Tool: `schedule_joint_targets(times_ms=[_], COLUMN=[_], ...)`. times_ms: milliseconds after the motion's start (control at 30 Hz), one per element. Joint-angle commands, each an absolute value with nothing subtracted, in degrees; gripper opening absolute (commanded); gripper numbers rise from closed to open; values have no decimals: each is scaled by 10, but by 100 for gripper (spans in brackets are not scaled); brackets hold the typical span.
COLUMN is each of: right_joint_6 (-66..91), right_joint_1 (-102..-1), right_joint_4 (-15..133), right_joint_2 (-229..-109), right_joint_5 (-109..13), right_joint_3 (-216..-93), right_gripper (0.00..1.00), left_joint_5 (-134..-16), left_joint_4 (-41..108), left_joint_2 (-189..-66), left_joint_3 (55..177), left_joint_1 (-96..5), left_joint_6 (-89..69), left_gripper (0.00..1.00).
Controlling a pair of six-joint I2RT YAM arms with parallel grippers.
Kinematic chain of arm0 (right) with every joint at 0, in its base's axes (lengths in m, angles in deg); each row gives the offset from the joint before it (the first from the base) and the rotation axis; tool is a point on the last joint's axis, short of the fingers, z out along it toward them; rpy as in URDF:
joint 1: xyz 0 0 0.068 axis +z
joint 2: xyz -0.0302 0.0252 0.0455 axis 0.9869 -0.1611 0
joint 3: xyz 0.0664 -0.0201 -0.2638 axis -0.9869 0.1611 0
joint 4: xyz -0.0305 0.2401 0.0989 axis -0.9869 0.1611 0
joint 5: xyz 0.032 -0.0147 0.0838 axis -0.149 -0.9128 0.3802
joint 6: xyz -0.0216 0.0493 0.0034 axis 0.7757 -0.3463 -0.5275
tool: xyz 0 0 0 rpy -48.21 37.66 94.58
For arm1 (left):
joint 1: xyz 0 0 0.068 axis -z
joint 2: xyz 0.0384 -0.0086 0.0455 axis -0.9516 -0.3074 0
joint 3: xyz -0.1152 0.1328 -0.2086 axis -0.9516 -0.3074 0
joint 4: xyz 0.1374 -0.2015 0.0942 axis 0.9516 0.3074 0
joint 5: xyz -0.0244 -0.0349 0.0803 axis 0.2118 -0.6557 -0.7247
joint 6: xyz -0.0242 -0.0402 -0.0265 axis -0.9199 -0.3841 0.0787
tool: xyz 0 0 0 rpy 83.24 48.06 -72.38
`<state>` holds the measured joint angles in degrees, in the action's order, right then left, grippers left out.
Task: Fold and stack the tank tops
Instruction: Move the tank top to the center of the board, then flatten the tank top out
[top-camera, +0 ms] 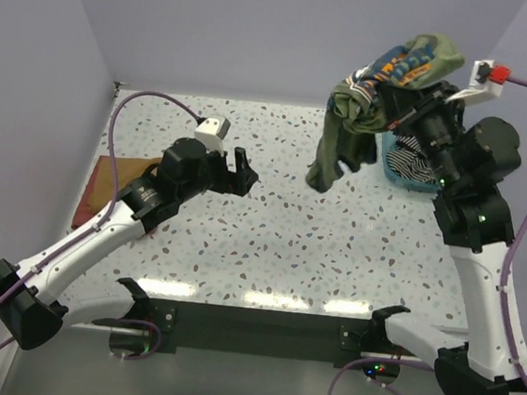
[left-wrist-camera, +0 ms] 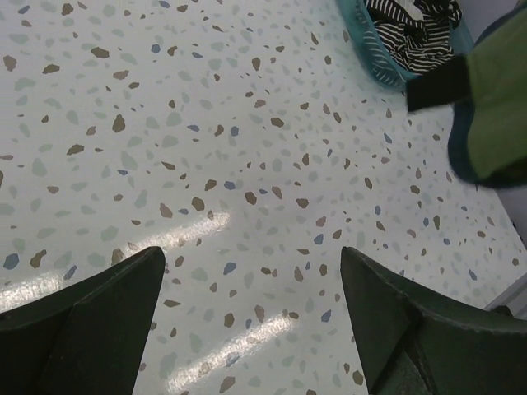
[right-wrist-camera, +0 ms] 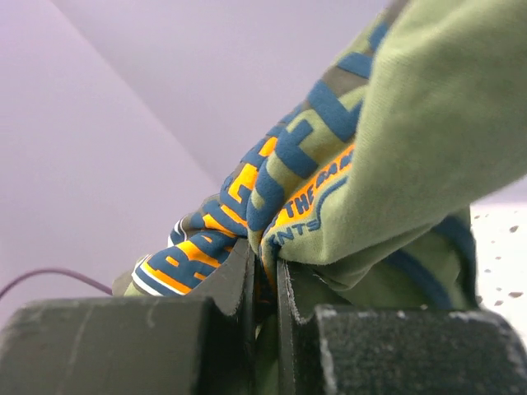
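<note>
My right gripper (top-camera: 400, 89) is raised high at the back right, shut on the olive-green tank top (top-camera: 349, 136), which hangs in a bunch above the table. In the right wrist view the jaws (right-wrist-camera: 265, 267) pinch a fold of its printed chest (right-wrist-camera: 329, 148). The striped tank top (top-camera: 414, 165) lies in a teal basket (top-camera: 390, 165) below; it also shows in the left wrist view (left-wrist-camera: 412, 29). My left gripper (top-camera: 238, 172) is open and empty above the table's middle left, its fingers (left-wrist-camera: 99, 313) wide apart, well left of the hanging top (left-wrist-camera: 494, 107).
A stack of folded tank tops, brown on red (top-camera: 104, 187), lies at the table's left edge, partly under my left arm. The speckled white table (top-camera: 277, 246) is walled at the left, back and right. The basket (left-wrist-camera: 370, 49) sits at the back right corner.
</note>
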<state>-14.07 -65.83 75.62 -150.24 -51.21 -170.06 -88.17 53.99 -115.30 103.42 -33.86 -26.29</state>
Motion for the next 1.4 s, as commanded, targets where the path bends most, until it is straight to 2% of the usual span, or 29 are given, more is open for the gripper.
schedule_joint_targets(times_ms=[0, 100, 200, 233, 333, 400, 500, 533, 600, 633, 700, 733, 800, 1033, 1167, 1200, 1367], right_joint_6=[-149, -148, -150, -150, -162, -188, -251, -265, -273, -271, -266, -266, -252, -203, -175, -165, -115], right_joint_1=[-611, -597, -588, -583, -573, -567, -558, -553, -521, -506, -479, -478, -479, -511, -575, -581, -587], right_joint_4=[752, 748, 772, 798, 829, 817, 793, 796, 804, 803, 797, 798, 821, 866, 808, 799, 763], right_joint_2=[-1587, -1687, -1807, -1839, -1898, -1883, -1798, -1754, -1716, -1694, -1644, -1632, -1612, -1606, -1632, -1642, -1727], right_joint_5=[-541, -550, -550, -550, -572, -599, -625, -621, -621, -643, -661, -672, -695, -753, -670, -662, -645], right_joint_3=[-1690, -1752, -1884, -1965, -2057, -2033, -1876, -1783, -1693, -1604, -1525, -1468, -1430, -1357, -1302, -1298, -1308], right_gripper=[0, 0, 0, 0, 0, 0, 0, 2, 16, 43, 67, 83, 93, 91, 84, 81, 77], left_joint_5=[-856, -811, -819, -822, -827, -827, -819, -818, -806, -803, -789, -781, -756, -720, -765, -768, -816], left_joint_4=[529, 520, 531, 531, 535, 536, 532, 530, 517, 510, 490, 483, 460, 365, 364, 363, 327], left_joint_2=[-1157, -1178, -1198, -1203, -1207, -1208, -1208, -1208, -1206, -1205, -1208, -1216, -1226, -1250, -1278, -1286, -1362], left_joint_3=[1069, 1080, 1108, 1114, 1126, 1125, 1107, 1100, 1070, 1058, 1025, 1015, 985, 851, 841, 839, 860], left_joint_1=[-384, -432, -444, -445, -449, -449, -449, -449, -449, -449, -449, -449, -449, -414, -368, -363, -362], left_joint_6=[-270, -279, -274, -272, -275, -280, -292, -301, -309, -318, -329, -342, -365, -442, -460, -471, -492], left_gripper=[93, 93, 92, 92, 92, 92, 92, 92, 92, 92, 92, 92, 91, 81, 81, 81, 86])
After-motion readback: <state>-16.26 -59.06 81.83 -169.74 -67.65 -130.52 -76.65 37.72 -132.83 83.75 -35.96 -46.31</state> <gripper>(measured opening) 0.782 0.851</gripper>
